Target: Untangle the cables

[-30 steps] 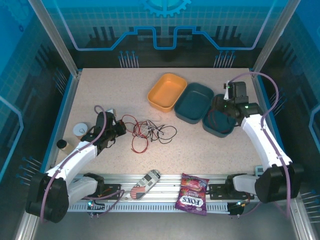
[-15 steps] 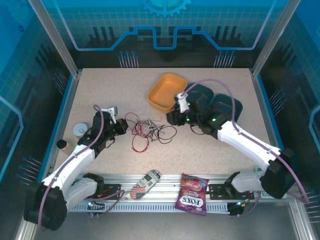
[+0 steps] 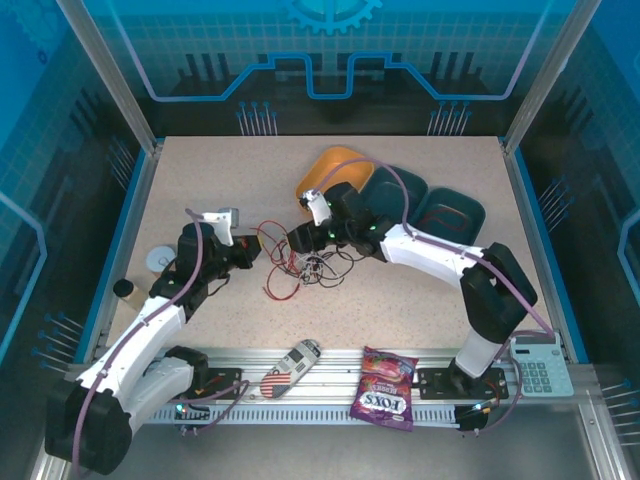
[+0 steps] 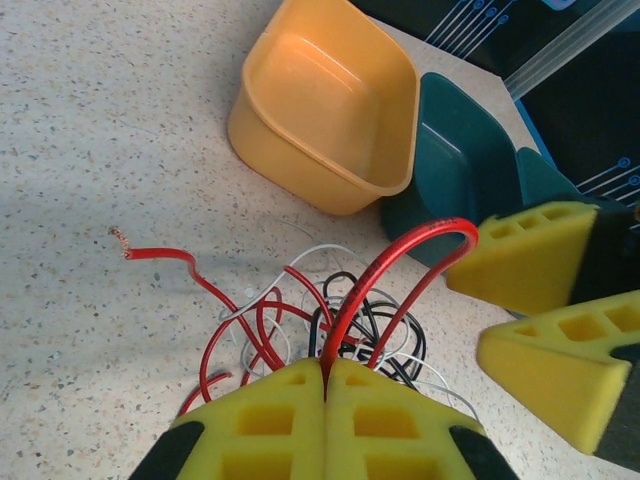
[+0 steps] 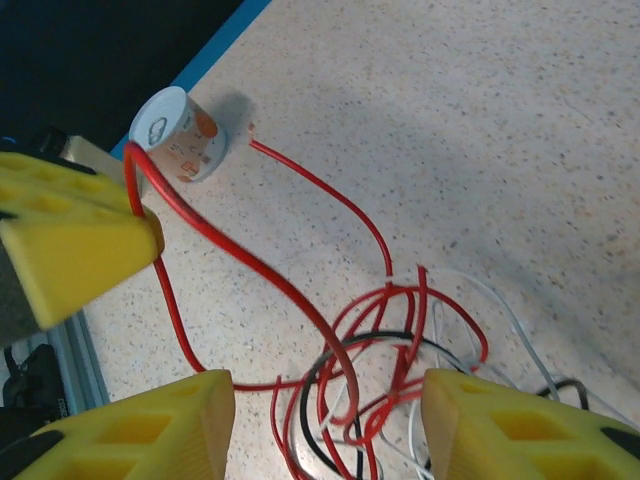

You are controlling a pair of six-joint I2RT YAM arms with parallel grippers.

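At the middle of the top view, the cables (image 3: 318, 263) lie as one loose tangle on the table (image 3: 200, 180). Its long axis runs left to right, just below the orange bin (image 3: 322, 168).

The left gripper (image 4: 325, 385) is clenched on the red cable (image 4: 440, 226), its yellow pads meeting with the strand pinched at the seam. In the left wrist view, the red cable arches from that pinch toward the upper right of the frame and bends back down into the tangle. Its free end, tipped with bare copper, lies flat at the left of the frame and points left. The black cable (image 4: 340, 282) and white cable (image 4: 312, 252) coil in small loops just above the pads, threaded through the red loops.

The right gripper (image 5: 325, 400) hangs over the tangle with its jaws apart, one pad at either side of the knotted loops and nothing clamped between them. In the right wrist view a cup (image 5: 178, 133) stands in the upper left, apart from the tangle. Two teal bins (image 3: 455, 210) sit to the right of the orange one.
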